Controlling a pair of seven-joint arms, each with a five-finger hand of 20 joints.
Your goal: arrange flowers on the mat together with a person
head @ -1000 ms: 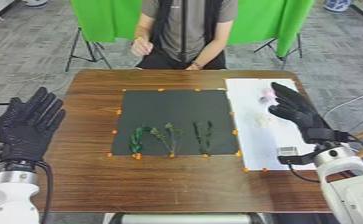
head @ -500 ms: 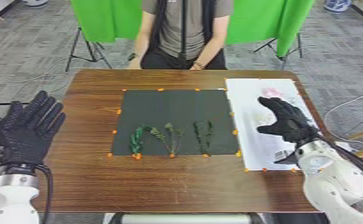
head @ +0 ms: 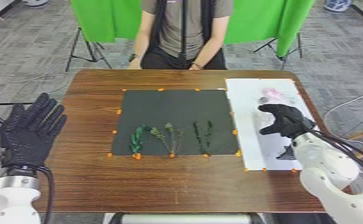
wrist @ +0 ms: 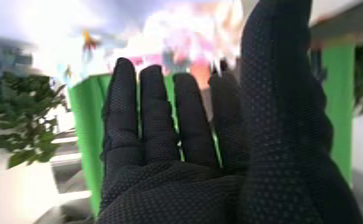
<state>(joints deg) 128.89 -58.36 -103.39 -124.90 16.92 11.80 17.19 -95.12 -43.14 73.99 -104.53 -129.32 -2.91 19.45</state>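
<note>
Black and open: your left hand (head: 28, 135), left of the frame, and right hand (head: 289, 121), over the white sheet (head: 259, 156) at right. Pink flowers (head: 272, 94) lie there, upper right; closing short could miss them, descending hard could crush petals.

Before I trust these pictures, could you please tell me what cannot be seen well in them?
- Pink flower, head view: too small and pale to tell its kind.
- White sheet, head view: the right hand covers part of it.
- Pink shapes, right wrist view: blurred, partly behind the fingers.
- Leafy sprig, head view: leaves too small to count.
</note>
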